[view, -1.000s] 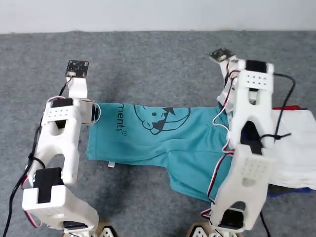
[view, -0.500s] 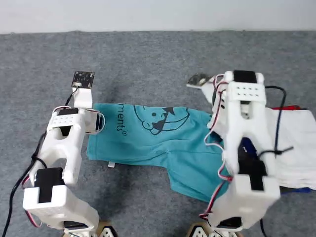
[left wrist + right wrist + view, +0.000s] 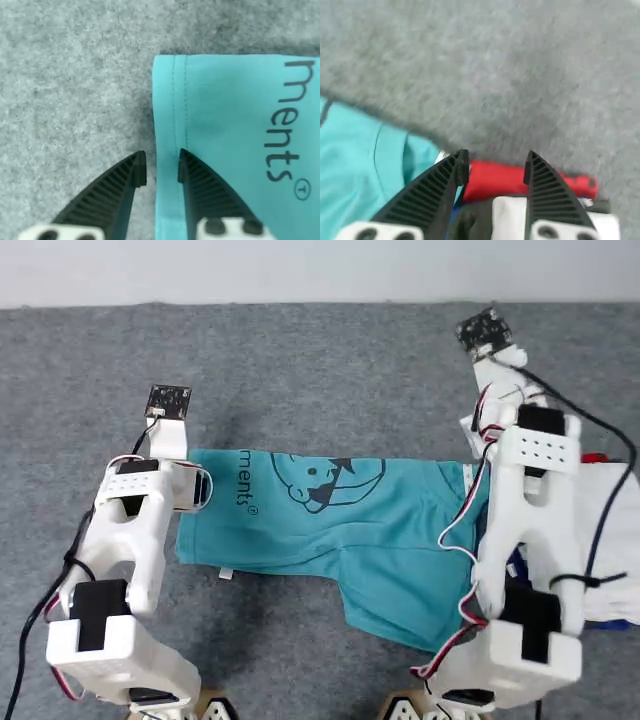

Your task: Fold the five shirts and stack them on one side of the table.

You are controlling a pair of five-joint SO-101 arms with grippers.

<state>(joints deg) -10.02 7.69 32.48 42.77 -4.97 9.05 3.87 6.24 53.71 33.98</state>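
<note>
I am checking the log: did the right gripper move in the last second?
Yes. Against the teal shirt, the right gripper first swung in over it, then back out to its end beside the white shirt.

The right arm point(image 3: 525, 540) covered one end of the teal shirt point(image 3: 330, 530) and much of the folded pile point(image 3: 612, 540), which the picture's edge also cut off. In the right wrist view the bench point(image 3: 520, 65) was blurred.

The table point(image 3: 330, 360) has a fuzzy grey top. A teal shirt point(image 3: 340, 530) lies folded in half lengthwise in the middle of it. On the right side sits a pile of shirts, with a white shirt point(image 3: 612, 530) on top and a red one point(image 3: 592, 457) peeking out.
</note>
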